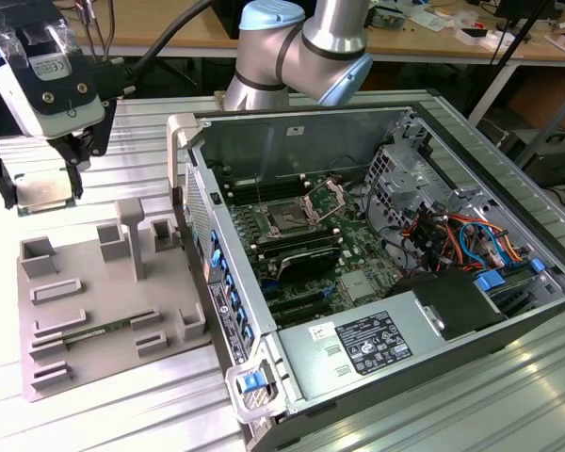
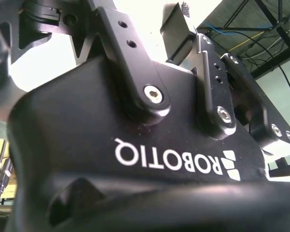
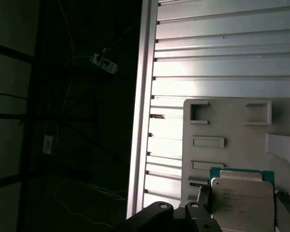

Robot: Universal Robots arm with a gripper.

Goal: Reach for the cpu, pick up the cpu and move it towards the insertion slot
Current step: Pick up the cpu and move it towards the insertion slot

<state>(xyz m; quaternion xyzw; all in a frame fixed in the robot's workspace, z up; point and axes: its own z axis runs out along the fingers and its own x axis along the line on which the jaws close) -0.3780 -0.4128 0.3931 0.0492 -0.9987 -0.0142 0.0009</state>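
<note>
The gripper (image 1: pixel 41 198) was clamped on the one cpu (image 1: pixel 40 191), a black finger (image 1: pixel 6 188) pressed to each of two opposite edges. In the exterior view the cpu sat at about 10 o'clock of the scene, over the slatted metal counter (image 1: pixel 122 405). It hung clear of the counter. The first wrist view showed the cpu (image 3: pixel 241 195) with its pale metal top facing the camera, between the gripper's (image 3: pixel 242 209) fingers.

One grey plate (image 1: pixel 104 301) with raised frames lay at about 5 o'clock from the cpu, with one tall post (image 1: pixel 130 234) standing on it. One open computer case (image 1: pixel 292 127) lay at 3 o'clock from the gripper. Its near side wall (image 1: pixel 212 273) stood between the gripper and the board inside.

The one insertion slot (image 1: pixel 287 219) lay on that board, well apart from the cpu. Its shiny retention frame (image 1: pixel 328 196) was swung up at the slot's 2 o'clock. One silver power supply (image 1: pixel 306 363) sat at the slot's 6 o'clock. The single arm (image 1: pixel 301 47) rose at 12 o'clock.
</note>
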